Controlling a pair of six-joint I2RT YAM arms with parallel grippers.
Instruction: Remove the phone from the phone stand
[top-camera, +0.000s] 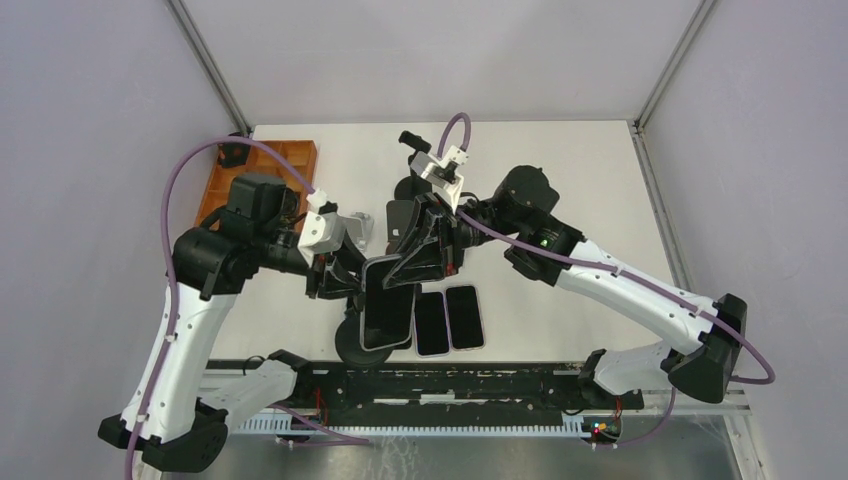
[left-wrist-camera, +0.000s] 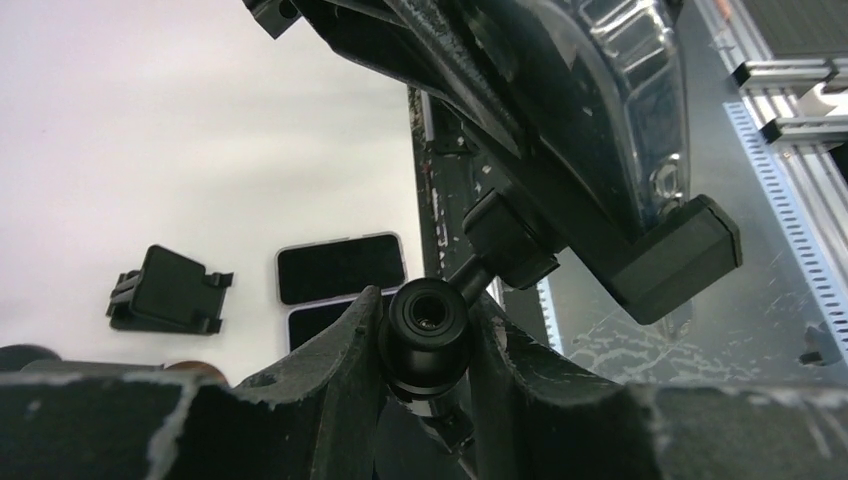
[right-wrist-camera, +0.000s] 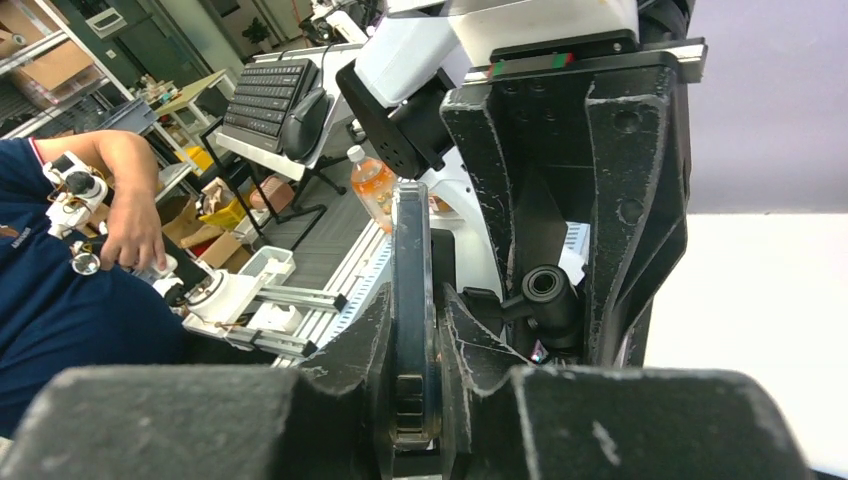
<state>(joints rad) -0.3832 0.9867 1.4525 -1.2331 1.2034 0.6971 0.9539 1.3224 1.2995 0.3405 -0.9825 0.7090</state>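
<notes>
The phone (top-camera: 388, 300), dark-screened in a clear case, is tilted up above the table's front edge, still against the black phone stand's clamp (left-wrist-camera: 676, 252). My right gripper (top-camera: 428, 250) is shut on the phone's upper edge; in the right wrist view the phone (right-wrist-camera: 411, 270) stands edge-on, pinched between both fingers of the gripper (right-wrist-camera: 412, 320). My left gripper (top-camera: 335, 268) is shut on the stand's black ball-joint stem (left-wrist-camera: 428, 325), which sits between its fingers (left-wrist-camera: 352, 340). The phone's back (left-wrist-camera: 600, 90) fills the top of that view. The stand's round base (top-camera: 358, 346) hangs above the table.
Two other phones (top-camera: 432, 322) (top-camera: 465, 316) lie flat side by side near the front edge. A small black clip part (left-wrist-camera: 170, 290) lies on the white table. An orange tray (top-camera: 262, 165) sits at the back left, a second black stand (top-camera: 410, 186) behind my right gripper.
</notes>
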